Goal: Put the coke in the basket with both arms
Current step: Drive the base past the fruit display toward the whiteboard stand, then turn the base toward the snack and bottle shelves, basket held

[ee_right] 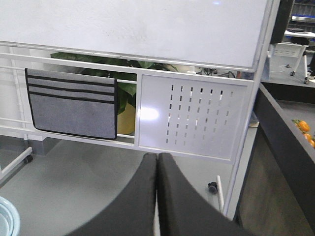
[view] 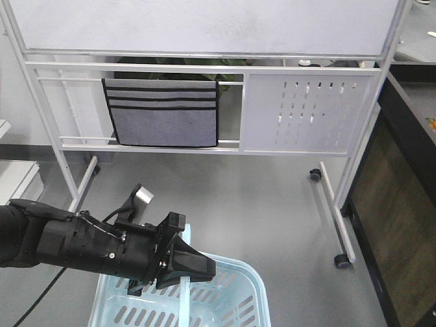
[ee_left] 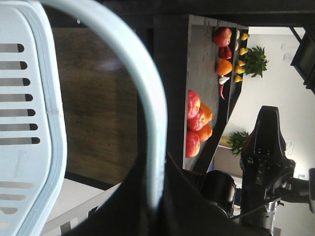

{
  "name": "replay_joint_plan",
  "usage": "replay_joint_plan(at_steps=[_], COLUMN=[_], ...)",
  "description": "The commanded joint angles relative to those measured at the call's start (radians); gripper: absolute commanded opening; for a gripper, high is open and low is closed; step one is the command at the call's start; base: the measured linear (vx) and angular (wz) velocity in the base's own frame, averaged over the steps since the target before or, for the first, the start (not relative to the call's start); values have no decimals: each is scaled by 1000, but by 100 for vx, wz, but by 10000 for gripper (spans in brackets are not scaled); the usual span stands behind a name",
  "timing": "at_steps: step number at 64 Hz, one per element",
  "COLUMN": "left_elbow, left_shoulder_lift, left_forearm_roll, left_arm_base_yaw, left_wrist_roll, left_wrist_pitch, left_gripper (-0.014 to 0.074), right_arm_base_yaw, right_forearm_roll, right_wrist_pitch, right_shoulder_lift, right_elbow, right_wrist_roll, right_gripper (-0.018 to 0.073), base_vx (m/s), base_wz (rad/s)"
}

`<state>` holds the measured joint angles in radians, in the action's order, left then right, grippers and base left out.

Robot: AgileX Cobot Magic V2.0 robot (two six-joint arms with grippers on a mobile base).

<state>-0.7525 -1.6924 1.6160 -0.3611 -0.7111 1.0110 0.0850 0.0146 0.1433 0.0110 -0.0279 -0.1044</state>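
My right gripper (ee_right: pixel 157 160) has its two fingers (ee_right: pixel 140 201) pressed flat together with nothing between them; it points at a white rolling frame (ee_right: pixel 192 115) with a grey cloth pocket (ee_right: pixel 71 105) hung on it; my left gripper (view: pixel 201 267) looks like one dark point, and it is closed on the handle of the pale blue basket (view: pixel 259 289); the handle (ee_left: pixel 145 93) curves close past my left wrist camera; red and orange fruit (ee_left: pixel 197 120) sits on a shelf (ee_left: pixel 201 59) behind.
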Motion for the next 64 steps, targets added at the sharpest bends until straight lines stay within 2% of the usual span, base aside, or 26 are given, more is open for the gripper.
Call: replay_joint_plan(at_steps=[1,30,64], left_elbow=[-24,-24,-24], left_shoulder_lift=[46,46,46], left_forearm_roll=[55,55,55], left_arm_base_yaw=[-7,-7,-7], left_wrist_roll=[-5,-5,-5], left_wrist_pitch=[70,70,70], left_gripper=[-6,-6,-6], right_arm_base_yaw=[-2,-2,-2], right_forearm_roll=[-4,-4,-4], right_wrist_pitch=[-77,-77,-77], right_shoulder_lift=[12,12,12], right_elbow=[-8,-8,-8], right_wrist_roll=[-2,-2,-2], right_gripper=[-10,-10,-10], base_vx=[16,16,13], base_wz=[13,20,46])
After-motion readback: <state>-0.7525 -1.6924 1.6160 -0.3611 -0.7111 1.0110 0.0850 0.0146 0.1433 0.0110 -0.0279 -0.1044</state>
